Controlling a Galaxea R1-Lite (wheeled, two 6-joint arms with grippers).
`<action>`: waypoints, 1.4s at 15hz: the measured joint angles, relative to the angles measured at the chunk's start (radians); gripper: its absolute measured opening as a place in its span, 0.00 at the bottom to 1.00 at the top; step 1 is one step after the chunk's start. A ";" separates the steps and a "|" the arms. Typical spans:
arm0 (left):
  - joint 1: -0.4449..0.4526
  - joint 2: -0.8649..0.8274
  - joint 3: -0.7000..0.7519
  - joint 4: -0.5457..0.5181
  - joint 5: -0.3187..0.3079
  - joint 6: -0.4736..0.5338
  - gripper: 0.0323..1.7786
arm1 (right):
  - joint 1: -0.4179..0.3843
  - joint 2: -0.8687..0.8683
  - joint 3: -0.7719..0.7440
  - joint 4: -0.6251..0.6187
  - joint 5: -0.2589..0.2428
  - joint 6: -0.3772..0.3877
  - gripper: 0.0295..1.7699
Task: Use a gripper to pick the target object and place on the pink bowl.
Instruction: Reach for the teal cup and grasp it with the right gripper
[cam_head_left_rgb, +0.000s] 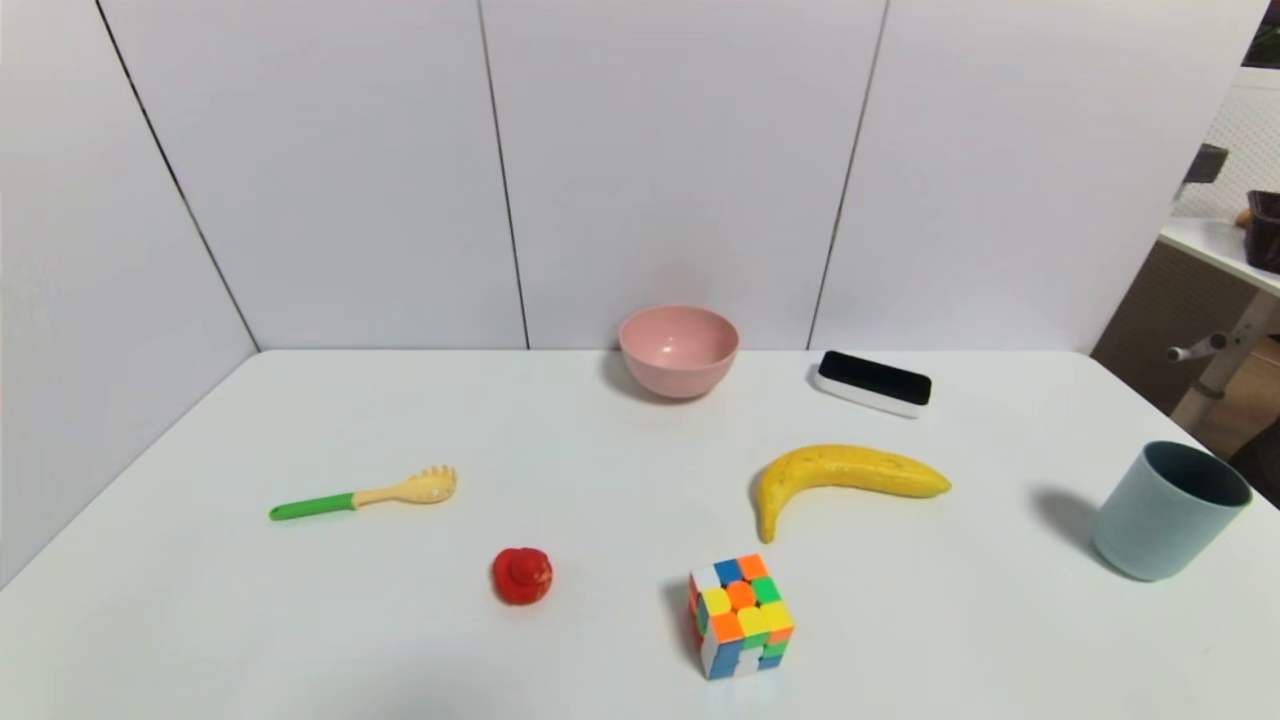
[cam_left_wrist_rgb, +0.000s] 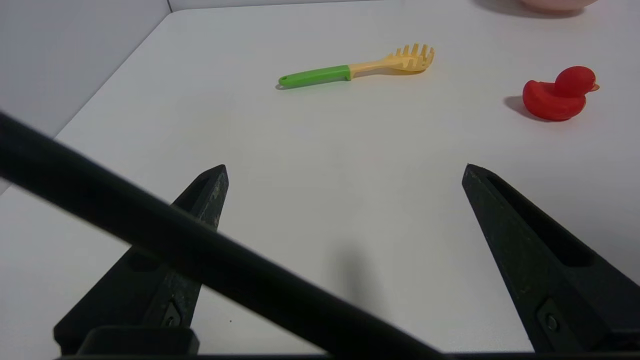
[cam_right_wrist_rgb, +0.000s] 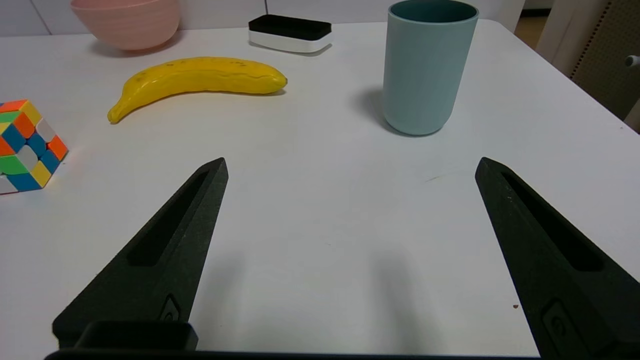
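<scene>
Watching the cup (cam_head_left_rgb: 1167, 512), I see plain pale grey-blue, slightly tapered, darker inside, upright near the desk's (cam_head_left_rgb: 620, 470) right edge. My right gripper's (cam_right_wrist_rgb: 352, 160) jaws and left gripper's (cam_left_wrist_rgb: 345, 165) jaws stand released above the desk.

Cup (cam_right_wrist_rgb: 427, 75): beyond right tool (cam_right_wrist_rgb: 352, 161), on worktop (cam_right_wrist_rgb: 325, 200)
Bowl (cam_head_left_rgb: 680, 355): beyond right tool, behind banana (cam_head_left_rgb: 850, 470)
Duck (cam_left_wrist_rgb: 555, 97): beyond left tool (cam_left_wrist_rgb: 345, 167), nearer than fork (cam_left_wrist_rgb: 320, 76)

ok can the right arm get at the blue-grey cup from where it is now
Probably yes: the right claw is open and empty, and only bare table shows between it and the cup.
</scene>
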 joint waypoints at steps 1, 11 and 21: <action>0.000 0.000 0.000 0.000 0.000 0.000 0.95 | 0.000 0.000 0.000 0.000 0.000 0.000 0.97; 0.000 0.000 0.000 0.000 0.000 0.000 0.95 | -0.001 0.101 -0.064 0.079 0.000 -0.002 0.97; 0.000 0.000 0.000 0.000 0.000 0.000 0.95 | -0.097 0.653 -0.489 0.307 -0.007 0.151 0.97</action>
